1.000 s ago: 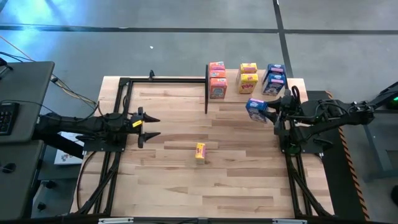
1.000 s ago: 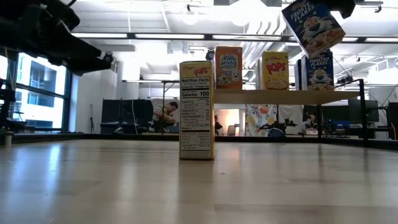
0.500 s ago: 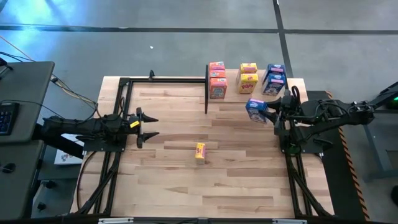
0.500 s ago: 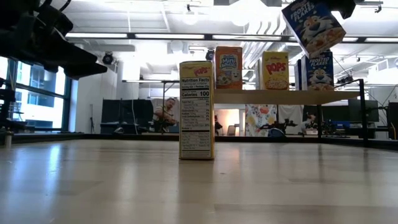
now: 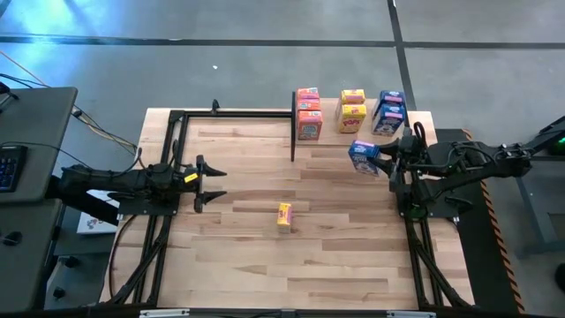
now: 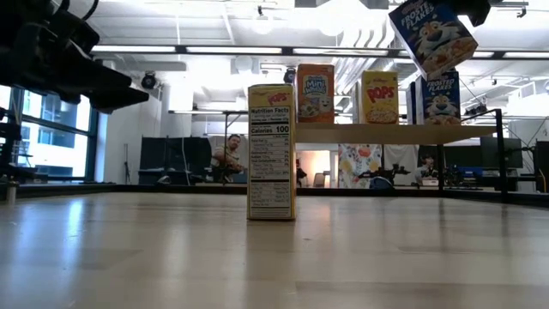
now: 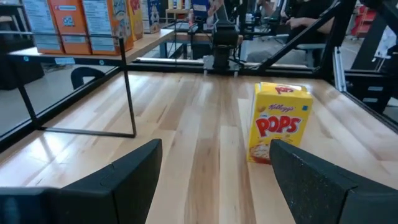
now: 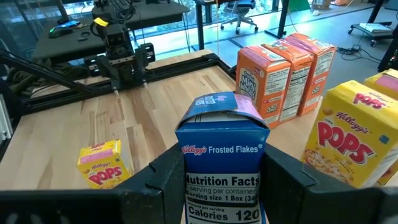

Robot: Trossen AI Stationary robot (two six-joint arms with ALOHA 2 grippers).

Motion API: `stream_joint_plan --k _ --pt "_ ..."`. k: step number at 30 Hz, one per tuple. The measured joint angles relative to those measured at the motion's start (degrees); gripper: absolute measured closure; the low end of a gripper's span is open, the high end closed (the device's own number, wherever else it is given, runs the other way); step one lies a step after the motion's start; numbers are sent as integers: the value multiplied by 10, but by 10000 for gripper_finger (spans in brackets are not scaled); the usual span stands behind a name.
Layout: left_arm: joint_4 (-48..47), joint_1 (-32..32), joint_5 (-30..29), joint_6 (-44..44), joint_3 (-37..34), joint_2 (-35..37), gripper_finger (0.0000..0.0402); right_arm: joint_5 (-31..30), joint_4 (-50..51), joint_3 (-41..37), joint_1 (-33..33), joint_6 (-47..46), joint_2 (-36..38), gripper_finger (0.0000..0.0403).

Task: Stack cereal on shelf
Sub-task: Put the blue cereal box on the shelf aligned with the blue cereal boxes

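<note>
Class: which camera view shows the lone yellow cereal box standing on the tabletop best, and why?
The left wrist view: the yellow box shows most of its front, close. The low view gives its nutrition panel; the high view only its top; the right wrist view shows it far off.

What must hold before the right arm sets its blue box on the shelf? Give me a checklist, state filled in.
1. Right pincer shut on the blue box: ok.
2. Blue box held clear above the tabletop, tilted in the low view: ok.
3. Free spot on the shelf beside the other blue boxes: cannot tell.
4. Orange boxes and yellow boxes upright on the shelf: ok.
5. Left pincer open, off at the table's left side, out of the way: ok.
6. Last yellow box upright on the tabletop: ok.
</note>
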State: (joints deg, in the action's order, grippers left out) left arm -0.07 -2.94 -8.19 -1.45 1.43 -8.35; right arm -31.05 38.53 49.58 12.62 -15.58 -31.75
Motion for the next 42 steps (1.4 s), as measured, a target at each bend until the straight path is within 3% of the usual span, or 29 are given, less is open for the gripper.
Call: stream_joint_plan --k 15,29,42 --pt "0 0 2 17 0 -5 112 -3 5 0 0 57 8 246" --pt "0 0 2 17 0 -5 112 -6 109 1 0 61 93 246" --pt "0 0 2 17 0 -5 112 -108 165 -10 0 4 119 246"
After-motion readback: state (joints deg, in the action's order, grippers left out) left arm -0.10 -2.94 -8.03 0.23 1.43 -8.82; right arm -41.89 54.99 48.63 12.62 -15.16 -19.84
